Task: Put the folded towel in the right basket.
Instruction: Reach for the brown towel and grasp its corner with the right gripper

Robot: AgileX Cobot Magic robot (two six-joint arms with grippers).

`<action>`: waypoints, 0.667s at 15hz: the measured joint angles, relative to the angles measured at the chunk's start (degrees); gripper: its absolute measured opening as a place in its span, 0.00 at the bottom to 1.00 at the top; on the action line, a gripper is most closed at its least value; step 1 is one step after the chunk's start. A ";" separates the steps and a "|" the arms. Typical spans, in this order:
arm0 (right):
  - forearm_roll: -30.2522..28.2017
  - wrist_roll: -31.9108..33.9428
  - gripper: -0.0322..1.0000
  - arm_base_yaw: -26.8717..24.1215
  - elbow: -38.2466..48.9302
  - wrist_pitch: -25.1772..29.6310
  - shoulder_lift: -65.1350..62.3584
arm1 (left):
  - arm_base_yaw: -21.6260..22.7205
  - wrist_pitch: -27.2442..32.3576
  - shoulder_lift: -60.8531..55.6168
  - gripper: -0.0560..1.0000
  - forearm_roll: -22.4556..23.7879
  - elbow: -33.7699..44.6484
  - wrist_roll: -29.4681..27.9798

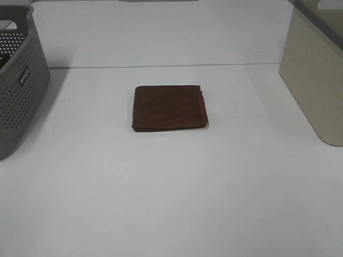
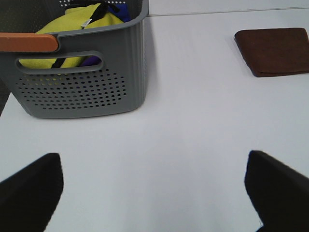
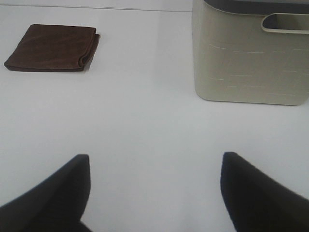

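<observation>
At the far left stands the grey perforated basket (image 1: 19,80), already holding a yellow cloth (image 2: 79,24). The left gripper (image 2: 154,193) hangs released above bare counter (image 1: 171,203), its jaws spread wide with nothing between them. From its wrist view the basket is close by and the towel well off, on the side away from that basket.

The folded towel (image 1: 169,108) lies flat in the middle of the counter, between the two baskets and touching neither. It is dark brown and nearly square, with its slightly longer side running left to right. Its layered edge faces the right basket.

The right gripper (image 3: 154,193) is likewise released and empty. The towel lies ahead of it and off toward the middle, well apart from it. Neither arm shows in the high view, so which is nearer cannot be told. Even so, the right arm looks the better choice, since it works on the destination's side.

The right basket (image 1: 313,69), beige and tall-walled, stands at the far right, well clear of the towel. The counter between them is plain and white, so I expect the carry needs height over the rim more than steering.
</observation>
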 joint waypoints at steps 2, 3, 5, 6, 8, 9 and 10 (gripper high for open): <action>0.00 0.00 0.72 0.00 0.00 0.00 0.00 | 0.00 0.00 0.00 0.97 0.00 0.00 0.00; 0.00 0.00 0.72 0.00 0.00 0.00 0.00 | 0.00 0.00 0.00 0.97 0.00 0.00 0.00; 0.06 0.00 0.72 0.00 0.00 0.00 0.00 | 0.00 0.00 0.00 0.97 0.00 0.00 0.00; 0.06 0.00 0.72 0.00 0.00 0.00 0.00 | 0.00 0.00 0.00 0.97 0.00 0.00 0.00; 0.06 0.00 0.72 0.00 0.00 0.00 0.00 | 0.00 0.00 0.00 0.97 0.00 0.00 0.00; 0.06 0.00 0.72 0.00 0.00 0.00 0.00 | 0.00 0.00 0.00 0.97 0.00 0.00 0.00; 0.06 0.00 0.72 0.00 0.00 0.00 0.00 | 0.00 0.00 0.00 0.97 0.00 0.00 0.00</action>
